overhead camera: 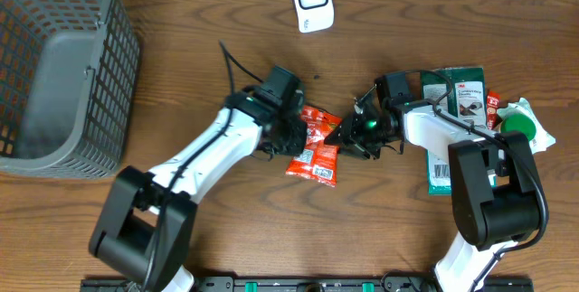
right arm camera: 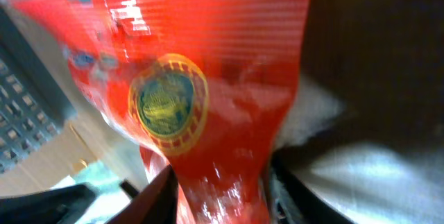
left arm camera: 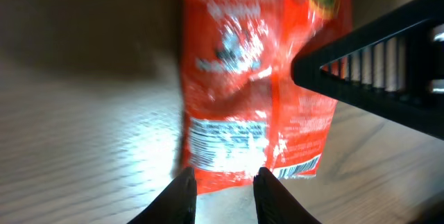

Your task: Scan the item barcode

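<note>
One red packet, right pincer opening around it; left pincer narrowly open nearby.

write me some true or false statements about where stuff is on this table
1. The red packet is between the left gripper and the right gripper. True.
2. The white scanner sits inside the grey basket. False: it stands outside the basket, on the table.
3. The green packets lie on the right arm's side. True.
4. The red packet is in the basket. False: it is out on the table, between the arms.
</note>
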Tool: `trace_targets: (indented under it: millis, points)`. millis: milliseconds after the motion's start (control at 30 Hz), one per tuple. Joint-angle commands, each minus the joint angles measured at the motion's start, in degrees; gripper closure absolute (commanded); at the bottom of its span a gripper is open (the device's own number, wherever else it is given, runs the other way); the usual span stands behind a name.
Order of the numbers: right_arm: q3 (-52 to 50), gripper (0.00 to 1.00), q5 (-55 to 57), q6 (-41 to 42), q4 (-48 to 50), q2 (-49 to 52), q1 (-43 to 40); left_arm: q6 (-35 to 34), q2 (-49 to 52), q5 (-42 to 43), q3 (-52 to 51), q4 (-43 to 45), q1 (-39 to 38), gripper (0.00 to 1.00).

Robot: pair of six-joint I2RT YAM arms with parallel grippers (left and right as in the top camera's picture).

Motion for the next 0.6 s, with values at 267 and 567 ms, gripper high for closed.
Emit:
trace_targets:
  millis: [267, 567]
  points:
    - [-0.87, 0.37, 12.2, -6.71, -2.69, -9.7, -0.57, -0.09, 0.76, 0.66, -0.83, -1.77, -5.75, 0.7]
    - [-0.9, 0.99, 13.03, -8.02, 4.76, -12.11, 0.61, -0.68, 1.84, -6.58, -3.58, -0.94, -6.34, 0.7]
